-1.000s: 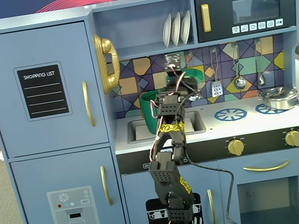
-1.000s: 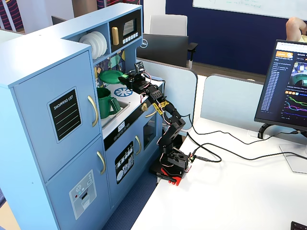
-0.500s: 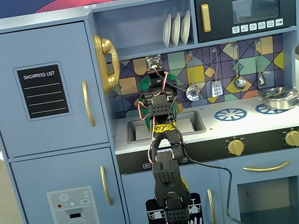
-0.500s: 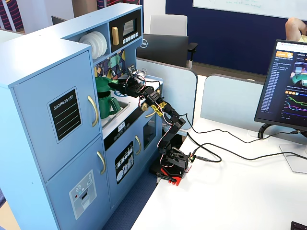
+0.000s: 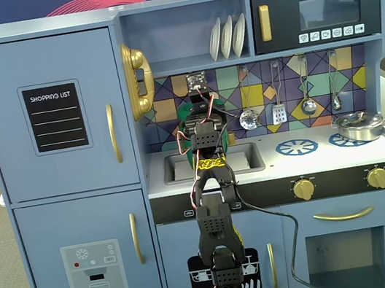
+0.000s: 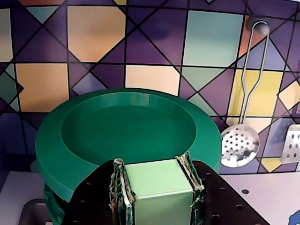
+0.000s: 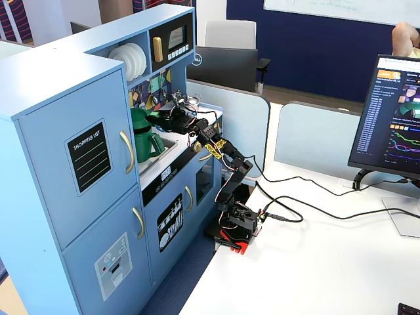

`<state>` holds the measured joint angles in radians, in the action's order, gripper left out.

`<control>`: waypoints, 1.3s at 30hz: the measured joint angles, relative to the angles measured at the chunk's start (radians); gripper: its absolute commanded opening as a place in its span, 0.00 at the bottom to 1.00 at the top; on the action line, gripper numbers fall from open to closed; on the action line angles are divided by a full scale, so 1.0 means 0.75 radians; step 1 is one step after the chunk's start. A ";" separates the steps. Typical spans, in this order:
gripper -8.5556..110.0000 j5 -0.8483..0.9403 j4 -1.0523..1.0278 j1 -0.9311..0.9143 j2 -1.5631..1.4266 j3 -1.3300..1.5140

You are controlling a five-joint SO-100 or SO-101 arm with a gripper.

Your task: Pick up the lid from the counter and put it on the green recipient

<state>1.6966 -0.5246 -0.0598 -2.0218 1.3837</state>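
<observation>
We clamp gripper (image 6: 158,187) on lid (image 6: 126,133) knob, frame centre, keeping lid level over green recipient (image 7: 144,139).

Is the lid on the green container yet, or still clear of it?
Cannot tell if seated. The claw grips the lid by its knob, over the green container; any gap is hidden.
</observation>
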 measured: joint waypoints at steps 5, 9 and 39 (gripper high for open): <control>0.07 0.000 0.010 0.016 0.000 0.025; 0.07 0.000 0.010 0.018 0.000 0.065; 0.30 0.037 -0.327 0.022 -0.458 0.319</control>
<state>1.7242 -0.7701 -0.0430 -2.3654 1.6230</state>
